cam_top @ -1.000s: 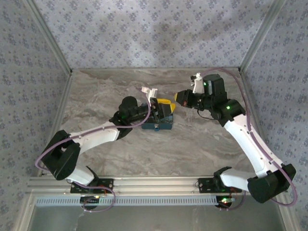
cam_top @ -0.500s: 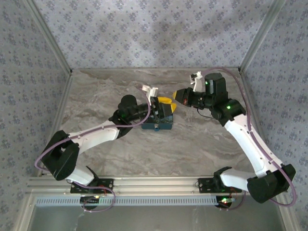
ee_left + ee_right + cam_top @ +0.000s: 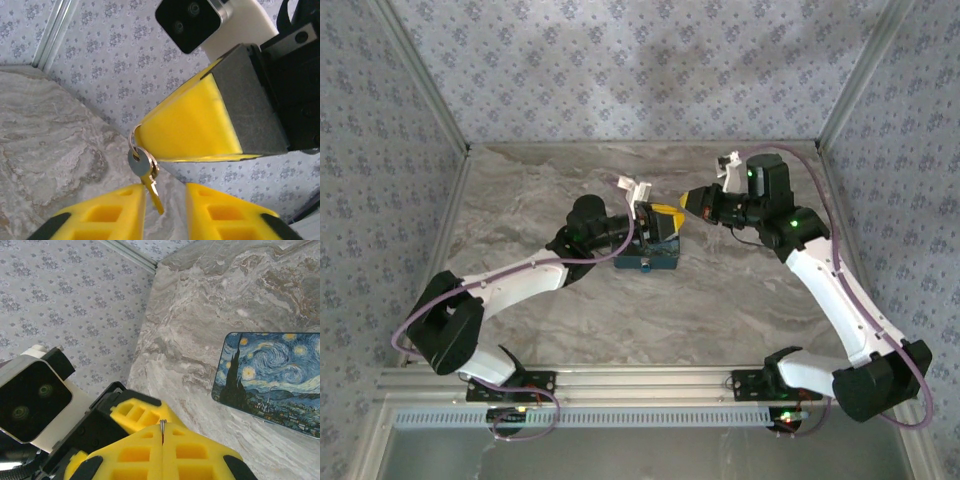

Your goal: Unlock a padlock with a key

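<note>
Where the right gripper [image 3: 150, 144] presses its two yellow fingers flat together, a key ring [image 3: 133, 145] is pinched at the very tip. A small bunch hangs from the ring: a silver key [image 3: 136, 162] with a round head and, under it, a brass key [image 3: 152, 192] pointing down. The brass blade dangles into the gap between the fingers of the left gripper [image 3: 166, 192]. Those fingers stand apart with nothing clasped. Whether the blade touches either finger cannot be told.

From the right wrist, a thin sliver of the ring's wire [image 3: 162, 432] stands in the seam of the right gripper's [image 3: 162, 426] closed fingers. Just past their tips sits one yellow finger of the left gripper [image 3: 140, 412], with the left wrist's camera housing [image 3: 30, 400] behind it.

Seen from above, the right gripper [image 3: 688, 203] meets the left gripper [image 3: 658, 222] almost tip to tip, the right one slightly farther from the arm bases. Directly beneath the left gripper, on its near side, a flat blue box [image 3: 648, 263] lies on the marble table [image 3: 740, 290]. Its lid carries a swirling night-sky painting [image 3: 270, 375], and it sits off to the right of the right gripper's fingers in the right wrist view. Patterned wallpaper [image 3: 620, 70] closes in the table behind both grippers.
</note>
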You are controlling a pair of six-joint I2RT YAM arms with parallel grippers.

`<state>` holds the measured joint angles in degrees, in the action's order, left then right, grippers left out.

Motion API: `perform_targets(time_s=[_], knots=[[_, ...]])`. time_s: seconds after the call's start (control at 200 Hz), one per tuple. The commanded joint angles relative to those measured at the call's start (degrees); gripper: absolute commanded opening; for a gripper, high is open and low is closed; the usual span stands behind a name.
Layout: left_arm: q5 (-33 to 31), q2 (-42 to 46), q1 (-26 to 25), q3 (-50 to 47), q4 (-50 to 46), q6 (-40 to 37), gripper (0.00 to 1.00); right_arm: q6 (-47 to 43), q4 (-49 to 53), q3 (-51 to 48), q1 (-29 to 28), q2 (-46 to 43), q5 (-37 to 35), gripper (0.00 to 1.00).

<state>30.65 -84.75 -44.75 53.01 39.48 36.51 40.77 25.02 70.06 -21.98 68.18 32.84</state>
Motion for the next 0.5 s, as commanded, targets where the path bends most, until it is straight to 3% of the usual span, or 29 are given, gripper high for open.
perform_targets(time_s=[0.0,0.205,0.28,0.36,0.495], knots=[[0.7,2.2,0.1,1.7,-0.6,-1.2,0.22,0.7,-0.9,-0.1,0.2,-0.6,1.7,0.0],[0.5,2.8,0.6,1.2,-1.4,-1.4,0.14,-0.1,-0.2,-0.3,0.3,-0.9,1.5,0.0],[0.3,3.3,1.0,0.8,-2.6,-1.5,0.23,-0.8,0.5,0.1,0.4,-0.9,1.6,0.0],[0.1,4.1,1.2,0.2,-3.5,-1.8,0.24,-1.4,1.1,0.2,0.5,-0.9,1.9,0.0],[0.2,4.9,1.4,-0.1,-3.9,-2.6,0.15,-1.4,0.9,0.1,0.4,-0.6,3.0,0.0]])
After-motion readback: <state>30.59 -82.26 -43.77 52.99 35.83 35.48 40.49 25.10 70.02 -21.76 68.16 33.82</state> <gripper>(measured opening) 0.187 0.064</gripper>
